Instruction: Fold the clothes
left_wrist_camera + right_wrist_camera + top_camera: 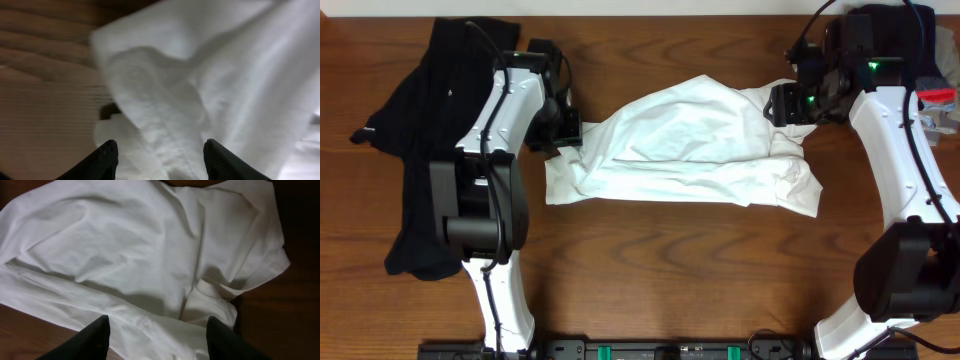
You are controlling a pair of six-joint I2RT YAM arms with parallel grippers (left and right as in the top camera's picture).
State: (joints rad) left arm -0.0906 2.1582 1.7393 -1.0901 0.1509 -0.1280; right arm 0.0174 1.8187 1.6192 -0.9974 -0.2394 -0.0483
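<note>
Overhead, we see the white T-shirt (690, 150) lying crumpled at the middle of the table (650, 280) and the black garment (415, 150) heaped along its left side; left wrist, the left pincer (160, 155) is spread over the shirt's left edge; right wrist, the right pincer (157, 335) is spread above its right part, pinching nothing.

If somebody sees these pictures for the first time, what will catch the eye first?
First the white T-shirt, crumpled in the middle of the brown wooden table. Next the long black garment, lying loose at the table's left side beside the left arm. The left gripper and the right gripper stand at the shirt's two ends, jaws apart.
</note>
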